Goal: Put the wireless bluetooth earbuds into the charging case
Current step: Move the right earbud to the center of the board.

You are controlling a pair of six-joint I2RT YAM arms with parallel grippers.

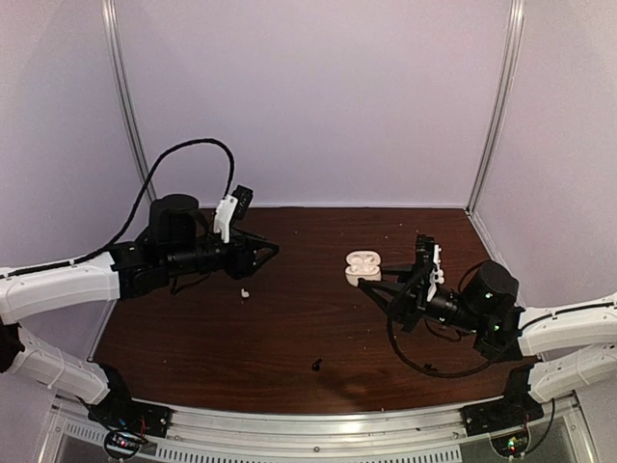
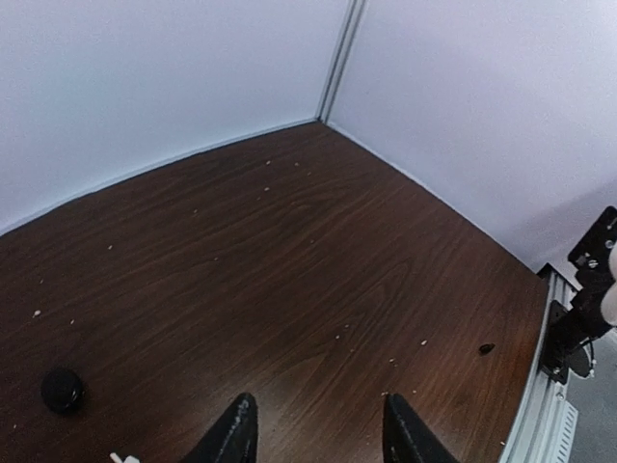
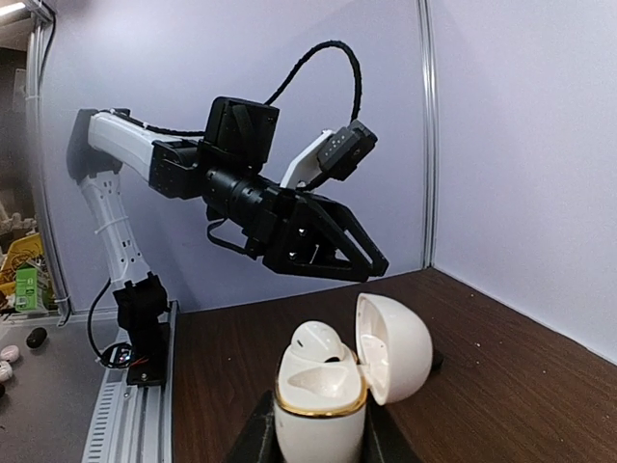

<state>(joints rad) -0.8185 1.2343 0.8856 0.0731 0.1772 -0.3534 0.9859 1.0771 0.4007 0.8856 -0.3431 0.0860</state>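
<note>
Above the table point(image 1: 318, 328), the right gripper point(image 1: 369, 281) clamps the charging case point(image 3: 323, 386) upright, lid open, evidently to steady it for loading; one seated white earbud point(image 3: 318, 340) shows inside. The left gripper point(image 2: 313, 410) hovers empty, fingers apart, near the loose white earbud point(image 1: 245, 292), judged the next pick. A black earbud point(image 1: 317, 365) lies well apart, towards the front.

Robotics lab cell, white panel walls point(image 1: 308, 96), aluminium corner posts point(image 1: 496, 106), 2 arms point(image 1: 58, 285) bolted to a slotted rail point(image 1: 318, 424)

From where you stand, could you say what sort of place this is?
Probably a lab robot cell: white panel walls, a wood-grain table, left arm and right arm on an aluminium rail.
</note>
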